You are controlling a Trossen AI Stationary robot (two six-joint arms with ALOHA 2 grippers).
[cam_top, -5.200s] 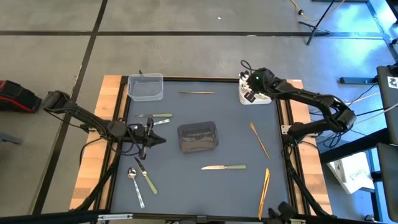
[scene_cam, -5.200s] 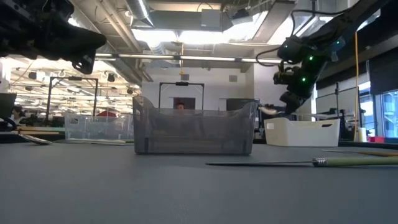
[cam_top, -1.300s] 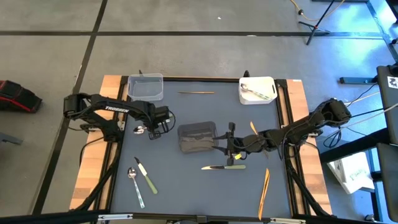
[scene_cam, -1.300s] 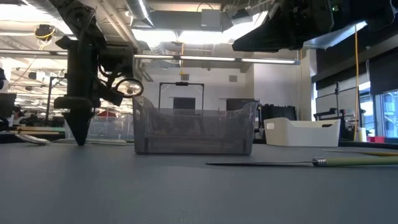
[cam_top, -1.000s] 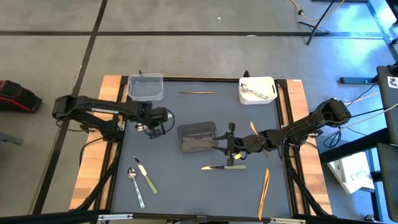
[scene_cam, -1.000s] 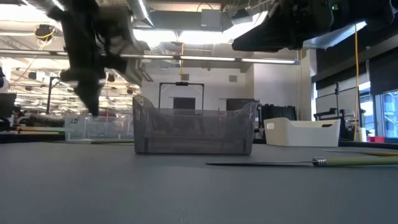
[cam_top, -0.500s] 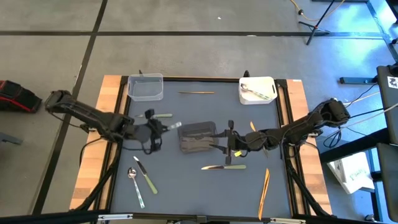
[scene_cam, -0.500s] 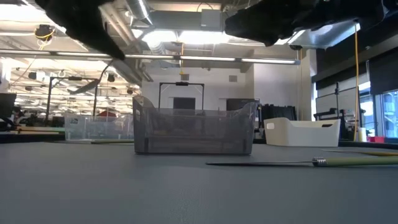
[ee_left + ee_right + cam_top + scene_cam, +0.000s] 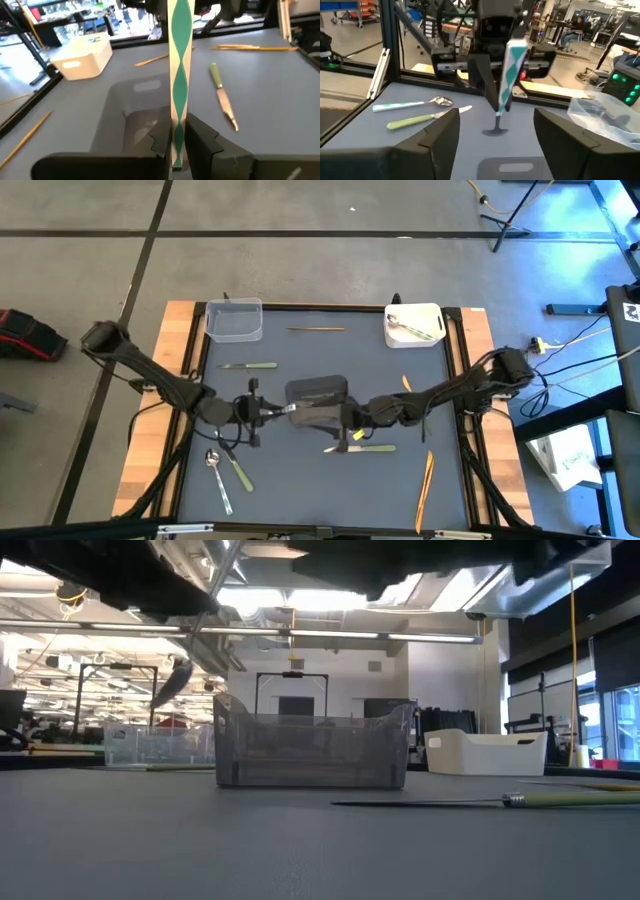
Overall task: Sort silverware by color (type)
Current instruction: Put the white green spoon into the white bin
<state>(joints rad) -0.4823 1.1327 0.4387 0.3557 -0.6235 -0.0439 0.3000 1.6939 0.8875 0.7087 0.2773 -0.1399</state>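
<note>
Green-and-white-handled spoon [image 9: 180, 75] in left hand [image 9: 176, 142]

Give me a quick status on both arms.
Left hand shut on green-striped-handled utensil, beside dark grey tub. Right hand open, facing it. Utensil's handle between.

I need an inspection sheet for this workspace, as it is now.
Surface: dark mat, no spills seen.
Job's things: striped-handled utensil in left claw; spoon, knives, gold pieces lie loose; another spoon in white tub.
Clutter: nothing seen.
Claws: left claw shut on utensil beside dark tub; right claw open, opposite.
Cables: cable right of table.
Surroundings: workshop floor.
</note>
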